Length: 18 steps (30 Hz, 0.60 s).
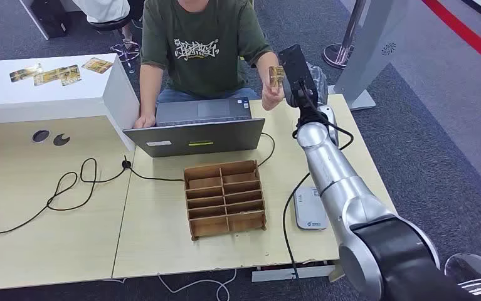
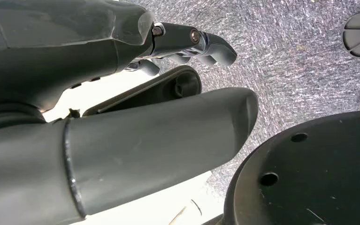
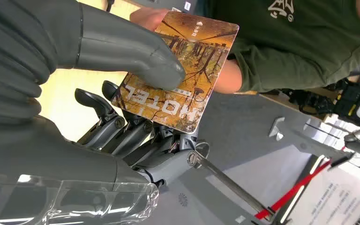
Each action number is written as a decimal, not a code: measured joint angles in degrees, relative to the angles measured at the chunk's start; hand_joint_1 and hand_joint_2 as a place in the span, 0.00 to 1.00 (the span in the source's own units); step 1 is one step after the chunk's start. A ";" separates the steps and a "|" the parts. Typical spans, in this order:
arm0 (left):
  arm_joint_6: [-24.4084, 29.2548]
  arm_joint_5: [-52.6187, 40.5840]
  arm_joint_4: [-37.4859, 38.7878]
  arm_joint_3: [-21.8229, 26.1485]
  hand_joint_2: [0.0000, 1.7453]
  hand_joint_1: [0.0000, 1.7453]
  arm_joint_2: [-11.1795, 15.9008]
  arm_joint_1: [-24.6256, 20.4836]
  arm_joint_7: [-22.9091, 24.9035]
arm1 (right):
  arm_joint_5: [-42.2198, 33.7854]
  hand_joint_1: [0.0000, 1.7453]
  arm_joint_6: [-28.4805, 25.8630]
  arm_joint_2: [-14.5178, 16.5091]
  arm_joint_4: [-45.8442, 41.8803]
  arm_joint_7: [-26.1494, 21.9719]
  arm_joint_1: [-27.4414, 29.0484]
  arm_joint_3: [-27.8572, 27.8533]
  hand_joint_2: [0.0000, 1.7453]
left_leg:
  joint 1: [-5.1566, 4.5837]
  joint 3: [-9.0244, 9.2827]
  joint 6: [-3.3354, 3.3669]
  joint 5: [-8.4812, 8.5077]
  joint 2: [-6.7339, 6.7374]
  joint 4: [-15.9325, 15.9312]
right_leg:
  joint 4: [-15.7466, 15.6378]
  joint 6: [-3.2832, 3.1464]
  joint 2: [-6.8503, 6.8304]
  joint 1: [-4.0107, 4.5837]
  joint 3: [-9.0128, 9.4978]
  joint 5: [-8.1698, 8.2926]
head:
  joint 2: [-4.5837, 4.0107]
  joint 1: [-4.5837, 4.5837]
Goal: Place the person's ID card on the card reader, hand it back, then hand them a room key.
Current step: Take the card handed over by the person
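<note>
A room key card (image 3: 180,70), orange-brown with HOTEL printed on it, is pinched between the thumb and fingers of my right hand (image 3: 74,140). In the head view my right hand (image 1: 294,69) is stretched out over the table's far right side, holding the card (image 1: 277,76) up in front of the seated person. The person's hand (image 1: 271,94) grips the card's other end (image 3: 145,16). A white card reader (image 1: 310,209) lies flat on the table beside my right arm. My left hand (image 2: 121,140) hangs low over the carpet, holding nothing, its fingers (image 2: 192,42) loosely extended.
A wooden divided box (image 1: 225,197) stands mid-table in front of an open laptop (image 1: 200,128) with a black cable trailing left. Several more cards (image 1: 56,73) lie on the white counter at far left. A black stool seat (image 2: 318,173) sits near my left hand.
</note>
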 joint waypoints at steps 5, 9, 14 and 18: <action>0.00 0.00 0.00 0.00 0.00 0.00 -0.01 0.02 0.00 | -0.56 1.00 0.08 0.00 0.46 0.65 -0.81 0.00 1.00 | 0.00 0.00 0.00 0.00 0.00 0.00 | -0.01 0.00 0.00 0.00 0.00 0.00 | -0.01 0.00; -0.01 0.00 0.00 0.00 0.00 0.00 -0.01 0.02 0.00 | -0.80 1.00 0.25 0.00 0.92 0.81 -1.41 0.00 1.00 | 0.00 0.00 0.00 0.00 0.00 0.00 | 0.00 0.00 0.00 0.00 0.00 0.00 | -0.01 0.00; -0.04 0.09 0.00 0.00 0.00 0.00 -0.01 0.04 0.00 | -2.77 1.00 1.03 -0.20 1.34 0.68 -1.65 0.00 1.00 | 0.00 0.01 0.00 0.00 0.00 0.00 | -0.01 0.00 0.00 0.00 -0.02 0.00 | -0.02 0.00; -0.04 0.45 0.00 0.00 0.00 0.00 -0.05 0.16 0.00 | -5.03 1.00 1.12 -1.17 1.44 -0.07 -1.58 0.00 1.00 | 0.00 0.00 0.00 0.00 0.00 0.00 | -0.01 0.00 0.00 0.00 -0.02 0.00 | -0.01 0.00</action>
